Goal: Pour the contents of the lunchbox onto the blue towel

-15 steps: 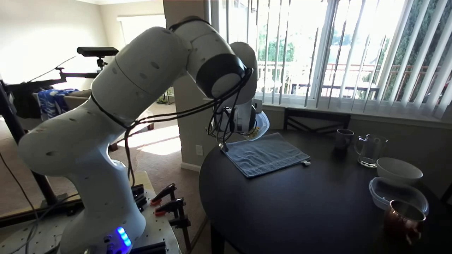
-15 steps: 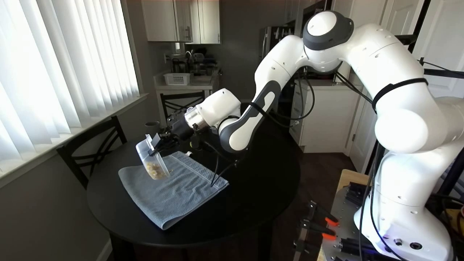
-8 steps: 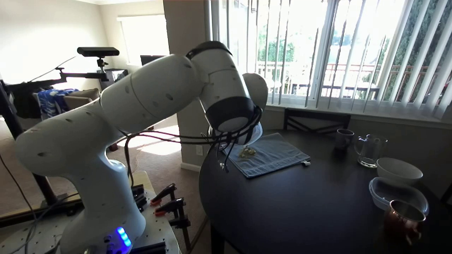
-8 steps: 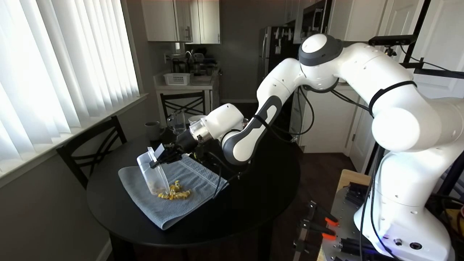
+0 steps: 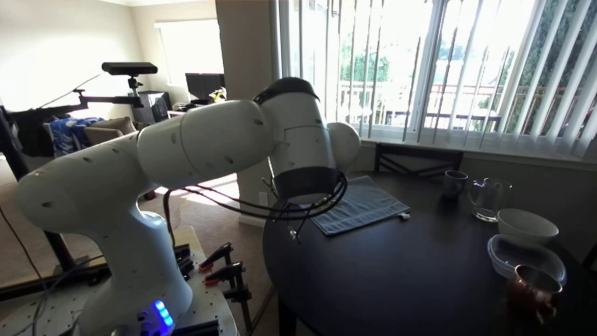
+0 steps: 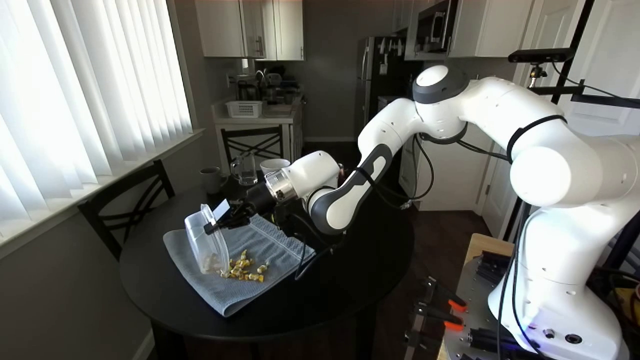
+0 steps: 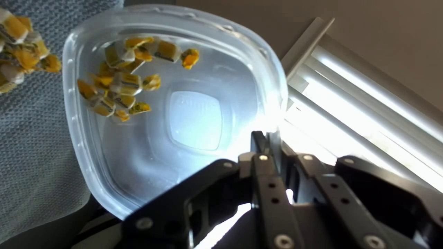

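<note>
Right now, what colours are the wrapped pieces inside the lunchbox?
The wrapped pieces are yellow and whitish; they show best in the wrist view.

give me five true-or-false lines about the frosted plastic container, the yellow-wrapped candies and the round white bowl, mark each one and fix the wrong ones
1. The black two-fingered gripper holds the frosted rounded-square plastic container by its rim. True.
2. That container stands upright. False: it is tilted over.
3. Some yellow-wrapped candies lie on the grey-blue woven towel. True.
4. The container is empty. False: other candies lie inside it.
5. The round white bowl stands on the round black table, off the towel. True.
</note>
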`<action>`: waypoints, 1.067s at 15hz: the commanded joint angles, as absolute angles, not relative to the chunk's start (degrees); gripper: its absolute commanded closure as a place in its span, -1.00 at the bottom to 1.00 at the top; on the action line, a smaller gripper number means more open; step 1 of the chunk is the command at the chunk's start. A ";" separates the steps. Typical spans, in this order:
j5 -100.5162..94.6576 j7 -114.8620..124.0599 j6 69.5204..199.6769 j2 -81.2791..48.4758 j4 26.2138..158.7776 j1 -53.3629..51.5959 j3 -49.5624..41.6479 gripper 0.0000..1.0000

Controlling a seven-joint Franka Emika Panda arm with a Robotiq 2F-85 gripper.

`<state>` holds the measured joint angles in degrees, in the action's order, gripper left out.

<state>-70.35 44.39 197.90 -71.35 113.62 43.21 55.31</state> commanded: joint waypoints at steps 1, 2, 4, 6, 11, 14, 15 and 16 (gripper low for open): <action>-76.31 41.04 197.90 -79.81 114.15 48.48 60.35 0.92; -77.59 41.19 197.91 -80.93 114.21 49.13 60.71 0.91; -78.97 41.80 197.91 -81.56 114.32 49.83 60.29 0.91; -79.59 42.15 197.91 -82.15 114.26 50.29 59.87 0.92; -79.38 43.00 197.97 -84.67 114.22 51.50 60.89 0.92; -82.10 41.52 198.00 -86.71 114.89 53.02 62.70 0.92; -82.67 41.36 198.05 -86.69 115.00 53.30 63.12 0.92; -82.56 41.73 198.05 -85.66 114.86 53.07 62.93 0.92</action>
<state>-81.07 44.14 198.05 -83.56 113.53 50.84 60.74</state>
